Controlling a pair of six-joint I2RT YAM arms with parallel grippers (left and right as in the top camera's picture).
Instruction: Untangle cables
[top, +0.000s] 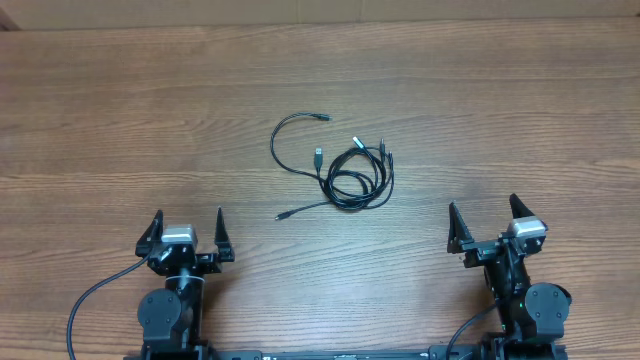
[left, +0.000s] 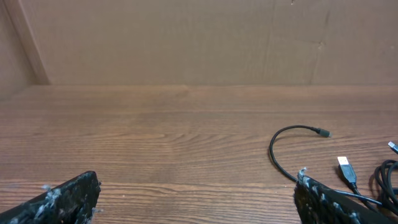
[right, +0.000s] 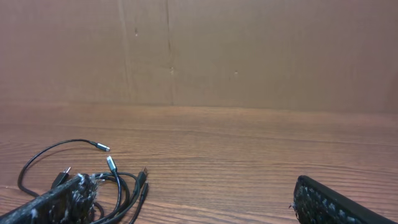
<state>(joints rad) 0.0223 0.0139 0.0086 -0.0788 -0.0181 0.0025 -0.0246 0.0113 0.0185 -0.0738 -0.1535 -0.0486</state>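
Cables tangled on counter; coil crossings too fine to resolve, partly cut off in wrist views. Left claw, right claw both spread wide, empty.

We see left arm and right arm, both black. Left gripper: two pointed black fingers, textured, flecked with white scuffs; light grey block behind them. Right gripper: same build, same scuffs in its wrist view. We note round black joint housings lower down, thick black wire curving off left arm, another off right. Markings too small for us to read.
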